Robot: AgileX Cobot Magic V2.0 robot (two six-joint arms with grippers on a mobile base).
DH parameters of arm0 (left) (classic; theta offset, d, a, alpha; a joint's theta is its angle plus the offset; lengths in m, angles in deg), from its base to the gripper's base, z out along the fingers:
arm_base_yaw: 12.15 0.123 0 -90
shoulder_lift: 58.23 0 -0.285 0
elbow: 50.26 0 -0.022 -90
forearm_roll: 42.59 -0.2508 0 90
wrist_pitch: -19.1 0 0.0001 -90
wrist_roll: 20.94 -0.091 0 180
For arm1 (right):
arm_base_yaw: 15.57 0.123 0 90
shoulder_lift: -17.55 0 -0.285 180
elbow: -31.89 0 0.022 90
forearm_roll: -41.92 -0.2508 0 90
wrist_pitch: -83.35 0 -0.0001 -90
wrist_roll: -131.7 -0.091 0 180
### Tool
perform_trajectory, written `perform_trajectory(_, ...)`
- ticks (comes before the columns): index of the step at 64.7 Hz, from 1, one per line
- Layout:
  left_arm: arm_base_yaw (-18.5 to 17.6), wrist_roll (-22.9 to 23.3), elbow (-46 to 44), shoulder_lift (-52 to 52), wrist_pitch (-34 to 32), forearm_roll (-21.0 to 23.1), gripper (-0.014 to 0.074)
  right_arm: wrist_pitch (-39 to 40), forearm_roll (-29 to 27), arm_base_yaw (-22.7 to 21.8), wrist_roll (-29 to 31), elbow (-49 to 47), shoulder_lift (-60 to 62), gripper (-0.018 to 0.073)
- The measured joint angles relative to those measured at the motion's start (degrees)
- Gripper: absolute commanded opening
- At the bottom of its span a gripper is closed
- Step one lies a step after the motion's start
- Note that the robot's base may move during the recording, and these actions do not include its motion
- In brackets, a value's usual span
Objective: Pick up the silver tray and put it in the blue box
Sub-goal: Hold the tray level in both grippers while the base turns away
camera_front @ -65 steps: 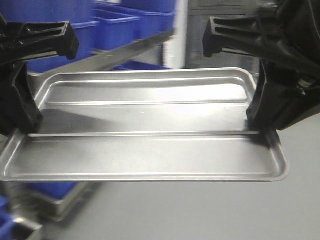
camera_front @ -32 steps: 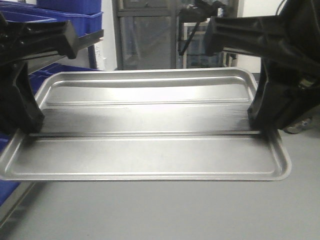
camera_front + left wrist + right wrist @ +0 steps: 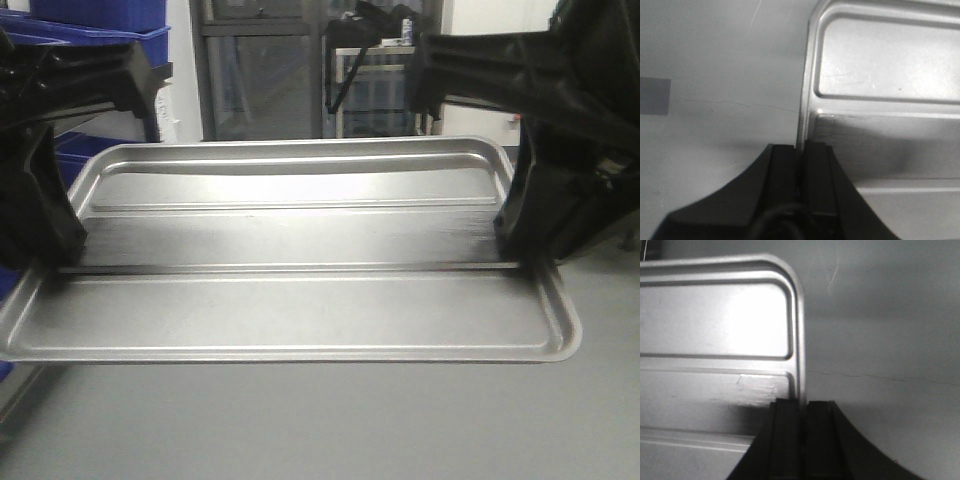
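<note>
The silver tray (image 3: 300, 240) hangs level in the air above the grey floor, held at both short ends. My left gripper (image 3: 52, 262) is shut on the tray's left rim; the left wrist view shows its black fingers (image 3: 785, 165) pinching the thin rim of the tray (image 3: 890, 65). On the right rim my right gripper (image 3: 520, 258) is shut too, its fingers (image 3: 787, 425) clamping the edge of the tray (image 3: 715, 315). Blue crates (image 3: 90, 15) show at the far left. I cannot tell which of them is the blue box.
The blue crates sit on a shelf rack at the left, with another (image 3: 72, 148) lower down. Behind the tray stand a dark glass-fronted cabinet (image 3: 260, 70) and a wire rack (image 3: 380, 90) with a black bag on it. Grey floor (image 3: 320, 430) lies below.
The background has slid left: the blue crates have moved from the middle to the far left edge, and the cabinet and rack have come into view. The tray stays the same in both grippers.
</note>
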Motion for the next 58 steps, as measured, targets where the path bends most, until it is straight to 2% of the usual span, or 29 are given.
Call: perform_trajectory(58, 0.00, 0.00, 0.00, 0.00, 0.01, 0.00, -0.0104, 0.00, 0.00, 0.00, 0.00, 0.00, 0.00, 0.0058)
